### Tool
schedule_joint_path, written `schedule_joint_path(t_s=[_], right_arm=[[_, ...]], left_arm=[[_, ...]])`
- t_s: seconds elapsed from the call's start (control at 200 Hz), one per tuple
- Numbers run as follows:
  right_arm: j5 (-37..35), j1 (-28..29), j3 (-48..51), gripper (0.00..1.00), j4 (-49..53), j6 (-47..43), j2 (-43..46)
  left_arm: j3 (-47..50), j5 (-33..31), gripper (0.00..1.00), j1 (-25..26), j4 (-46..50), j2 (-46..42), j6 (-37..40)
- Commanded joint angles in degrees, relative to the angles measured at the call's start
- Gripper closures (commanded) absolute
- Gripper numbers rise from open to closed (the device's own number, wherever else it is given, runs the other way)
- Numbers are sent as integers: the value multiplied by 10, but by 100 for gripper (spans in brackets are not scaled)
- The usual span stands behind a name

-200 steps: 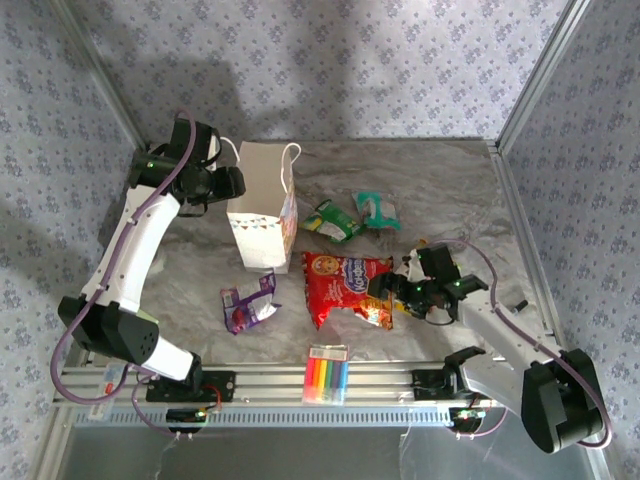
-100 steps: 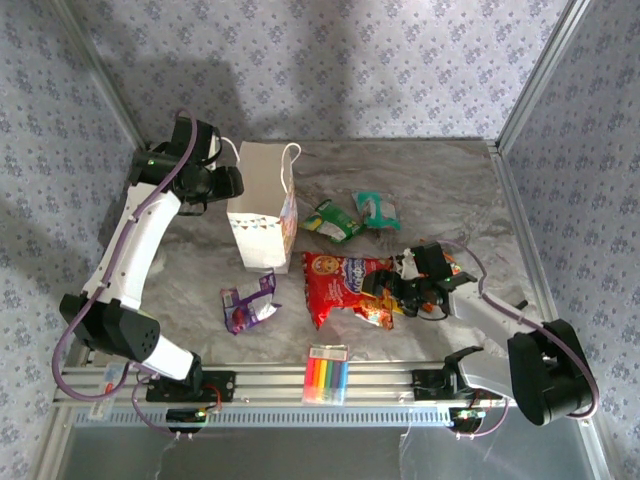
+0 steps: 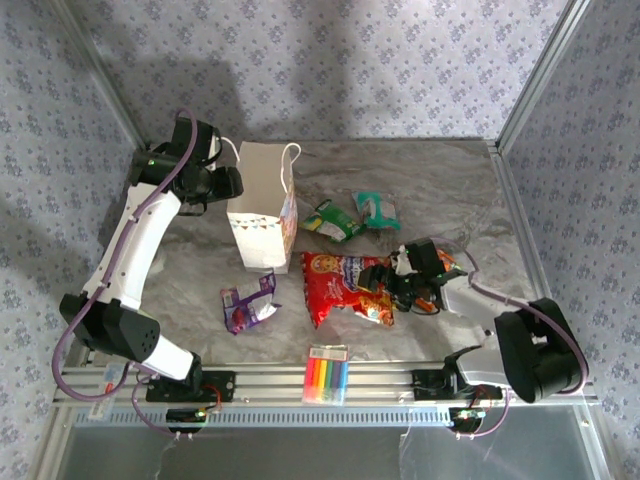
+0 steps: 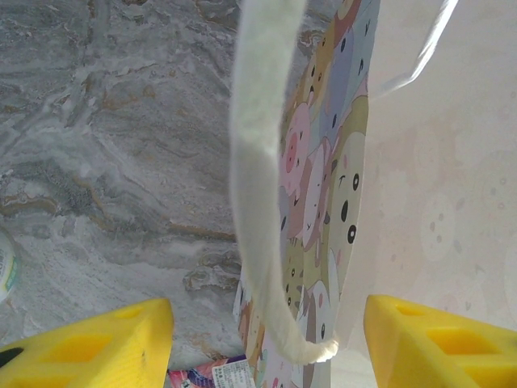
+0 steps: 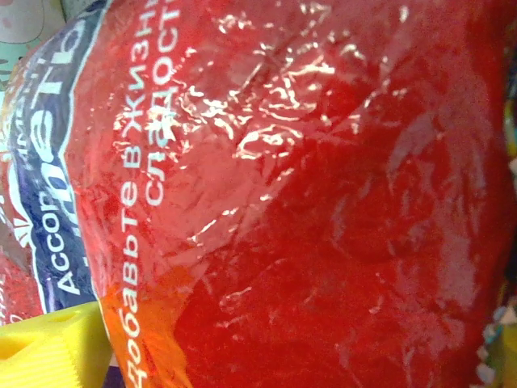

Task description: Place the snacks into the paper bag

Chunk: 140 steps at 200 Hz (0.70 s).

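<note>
Currently left claw (image 4: pixel 266 315) open, straddling the paper bag (image 3: pixel 262 215) rim, upper left. Right claw (image 3: pixel 398 285) at right edge of red packet (image 3: pixel 340 285), centre; can't tell if it's gripping.

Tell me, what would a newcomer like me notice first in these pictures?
The big shiny red snack packet lies mid-table, with the right arm's fingers at its right edge. At the back left stands a white paper bag with a bunting print, the left arm's yellow fingers spread either side of its wall. A rainbow-striped pack of markers lies near the front edge.
</note>
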<state>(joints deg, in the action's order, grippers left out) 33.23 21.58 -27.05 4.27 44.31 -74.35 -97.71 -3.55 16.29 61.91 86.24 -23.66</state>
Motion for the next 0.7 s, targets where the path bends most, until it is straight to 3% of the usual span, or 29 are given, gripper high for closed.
schedule_joint_path(t_s=[0.0,0.49,0.695], right_arm=[[-42,7,-8,12,-11,24,-22],[-104,4,-16,64,46,12,17],[-125,1,-32,71,75,0,43]], left_arm=[[12,-8,37,4,12,-18,-4],[31,-8,38,4,0,-20,-4],[32,-9,38,4,-2,-21,-3]])
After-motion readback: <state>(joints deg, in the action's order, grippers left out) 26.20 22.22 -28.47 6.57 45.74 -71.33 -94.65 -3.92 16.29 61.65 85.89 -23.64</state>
